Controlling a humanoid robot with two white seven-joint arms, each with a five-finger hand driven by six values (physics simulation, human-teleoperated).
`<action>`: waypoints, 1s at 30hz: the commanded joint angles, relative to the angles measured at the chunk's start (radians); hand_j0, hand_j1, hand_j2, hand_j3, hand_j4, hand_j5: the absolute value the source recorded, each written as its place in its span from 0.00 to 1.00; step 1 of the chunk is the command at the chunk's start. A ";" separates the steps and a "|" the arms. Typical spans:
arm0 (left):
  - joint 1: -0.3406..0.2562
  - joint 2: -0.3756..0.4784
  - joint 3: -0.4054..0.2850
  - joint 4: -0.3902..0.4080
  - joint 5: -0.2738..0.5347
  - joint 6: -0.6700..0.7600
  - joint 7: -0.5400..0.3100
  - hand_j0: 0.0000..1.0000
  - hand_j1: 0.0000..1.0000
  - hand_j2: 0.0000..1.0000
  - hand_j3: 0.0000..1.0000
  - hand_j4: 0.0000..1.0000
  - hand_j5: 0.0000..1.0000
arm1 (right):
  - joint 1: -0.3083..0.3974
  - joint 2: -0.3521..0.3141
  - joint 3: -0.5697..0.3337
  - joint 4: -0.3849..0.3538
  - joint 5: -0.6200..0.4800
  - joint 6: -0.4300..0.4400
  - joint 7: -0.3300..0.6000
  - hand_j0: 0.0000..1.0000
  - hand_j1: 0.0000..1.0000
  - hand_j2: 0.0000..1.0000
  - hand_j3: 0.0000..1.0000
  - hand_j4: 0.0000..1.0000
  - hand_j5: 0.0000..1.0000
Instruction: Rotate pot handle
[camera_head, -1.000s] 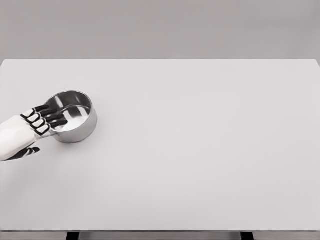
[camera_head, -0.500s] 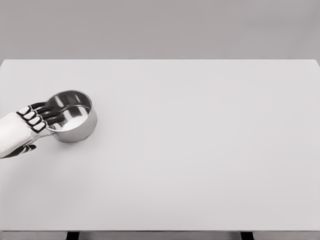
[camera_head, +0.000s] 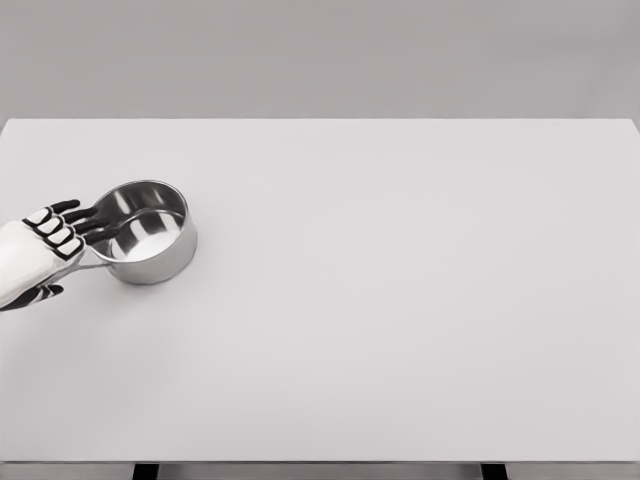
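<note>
Left hand (camera_head: 42, 256) over the handle (camera_head: 90, 265) of the steel saucepan (camera_head: 148, 233)

To turn it well, press the handle sideways from near its outer end so the saucepan pivots rather than slides on the desk (camera_head: 400, 300). The fingers (camera_head: 85, 226) are spread, gripping nothing, tips at the near rim; the handle lies just beneath them.

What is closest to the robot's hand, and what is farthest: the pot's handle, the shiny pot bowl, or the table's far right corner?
From the left hand, in the head view:
1. Pot handle, right at the hand, partly under it.
2. Pot bowl, just to the hand's right.
3. Table's far right corner, across the whole table.
</note>
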 joint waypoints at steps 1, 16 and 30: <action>0.000 0.001 0.001 0.002 0.006 -0.001 0.001 1.00 1.00 1.00 1.00 1.00 1.00 | 0.000 0.000 0.000 -0.001 0.000 -0.001 0.000 1.00 1.00 1.00 1.00 1.00 1.00; -0.009 0.002 0.016 0.030 0.006 -0.001 0.001 1.00 1.00 1.00 1.00 1.00 1.00 | 0.000 0.000 0.000 -0.001 0.000 -0.001 0.000 1.00 1.00 1.00 1.00 1.00 1.00; -0.032 0.001 0.018 0.047 0.006 -0.001 0.001 1.00 1.00 1.00 1.00 1.00 1.00 | 0.000 0.000 0.000 -0.001 0.000 0.001 0.000 1.00 1.00 1.00 1.00 1.00 1.00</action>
